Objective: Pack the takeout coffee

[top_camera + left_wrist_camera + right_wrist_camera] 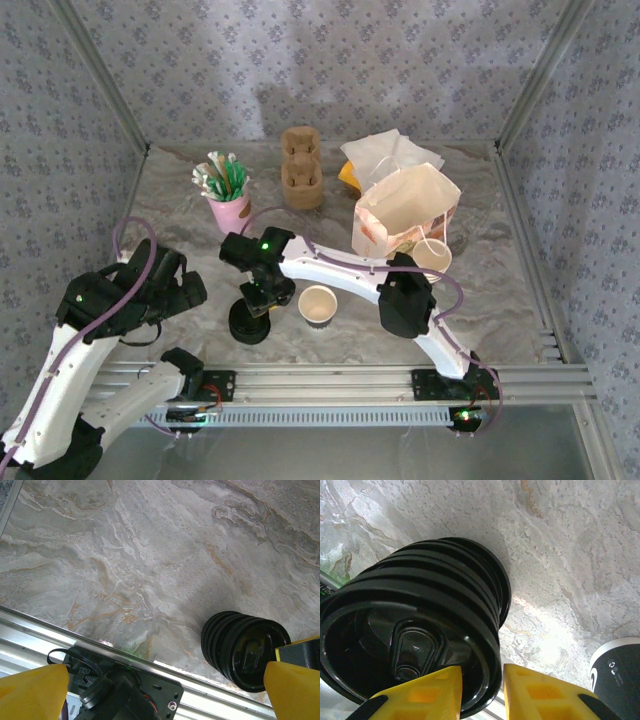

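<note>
marble-patterned table lies under both arms in the overhead view. the coffee cup stands upright near the front middle, open-topped with no lid on it, just right of a stack of black lids. the right gripper reaches across from the right and sits at the top of that stack. the left gripper hangs off to the left, apart from the stack. farther back a paper bag stands open, with a second pale cup at its front corner. a pink cup of stirrers and brown cardboard carriers sit along the back.

from the left wrist, the left gripper has its yellow fingers spread wide with nothing between them, above the table's front edge. the stack of black lids sits at the lower right.

from the right wrist, the right gripper has its fingers a narrow gap apart, straddling the rim of the top lid: one finger over the lid's face, the other outside its edge. whether they press on the rim cannot be told. the coffee cup, dark-sided with a pale rim, stands in the lower right corner, apart from the stack.
</note>
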Robot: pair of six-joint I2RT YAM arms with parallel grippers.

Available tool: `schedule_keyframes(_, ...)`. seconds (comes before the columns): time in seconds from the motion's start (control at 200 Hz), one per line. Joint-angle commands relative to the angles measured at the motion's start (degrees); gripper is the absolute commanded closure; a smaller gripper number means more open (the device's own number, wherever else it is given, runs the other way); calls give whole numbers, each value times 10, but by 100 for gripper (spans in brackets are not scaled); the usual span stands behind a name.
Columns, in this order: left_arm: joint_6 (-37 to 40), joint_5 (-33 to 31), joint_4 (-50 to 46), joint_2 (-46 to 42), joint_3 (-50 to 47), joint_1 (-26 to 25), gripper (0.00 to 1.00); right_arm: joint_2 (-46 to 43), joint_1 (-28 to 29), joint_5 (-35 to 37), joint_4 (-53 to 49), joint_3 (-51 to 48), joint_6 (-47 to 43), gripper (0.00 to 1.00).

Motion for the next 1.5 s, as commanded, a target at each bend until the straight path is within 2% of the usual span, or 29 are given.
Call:
schedule_keyframes(0.0, 12, 0, 1, 5, 22, 0, 0, 17, -2, -9, -3, 1, 3, 71)
schedule_keyframes(0.275, 11, 4, 5, 9, 24, 1, 0, 17, -5, -10, 5, -8, 3, 69)
schedule_keyframes(0.57, 11, 5, 5, 11, 32, 1, 0, 17, -7, -11, 9, -13, 2, 80)
schedule_keyframes(0.835, 14, 6, 8, 13, 38, 0, 1, 3, -7, 0, 7, -18, 3, 85)
schedule_keyframes(1.324, 8, 3, 29, 1, 59, 1, 0, -53, -13, -5, -11, -22, 21, 87)
schedule_keyframes(1.499, 35, 19, 57, -10, 82, 0, 0, -66, -18, -25, -11, -17, 19, 88)
